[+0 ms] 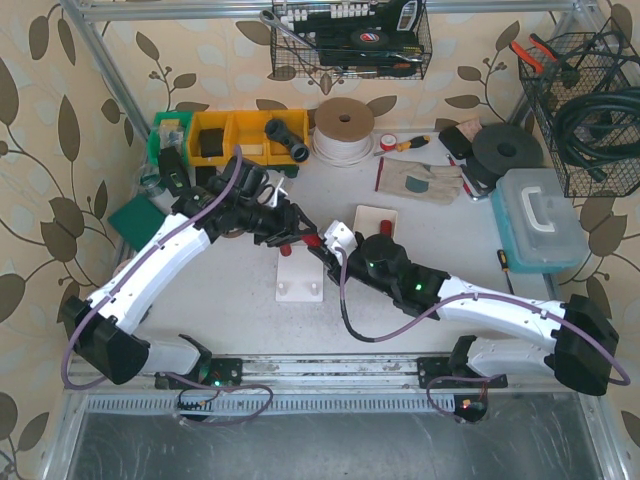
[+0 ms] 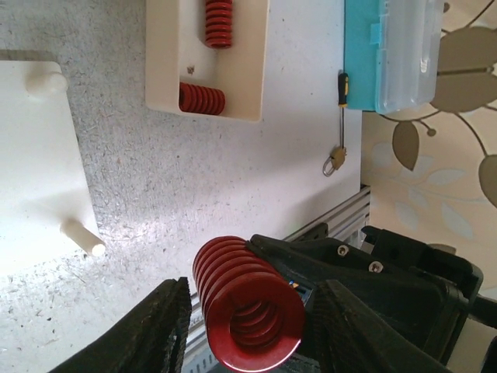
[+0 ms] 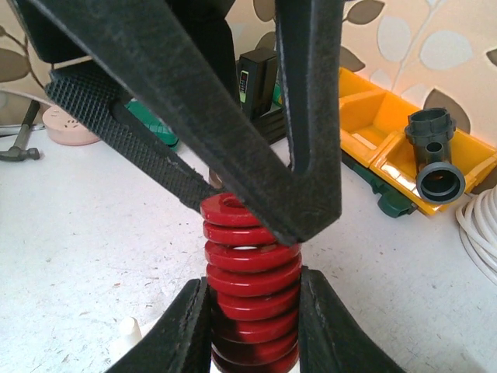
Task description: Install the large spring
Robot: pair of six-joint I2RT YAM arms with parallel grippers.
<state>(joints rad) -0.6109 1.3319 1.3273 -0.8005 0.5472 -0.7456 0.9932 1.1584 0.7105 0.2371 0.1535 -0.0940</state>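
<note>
Red spring [image 3: 252, 272] was clenched upright in the right gripper [image 3: 253, 289], above the table [image 2: 194, 171]. Left gripper [image 2: 255, 289] was spread, its fingers just beside the coils. Peg plate [image 2: 35, 163] edge lay near, bare table beyond it.

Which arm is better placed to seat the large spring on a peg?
Right, probably. The right end effector pinches the large spring across its coils, with a white peg well below. The left end effector only meets the top coil; its hold is unclear.
</note>
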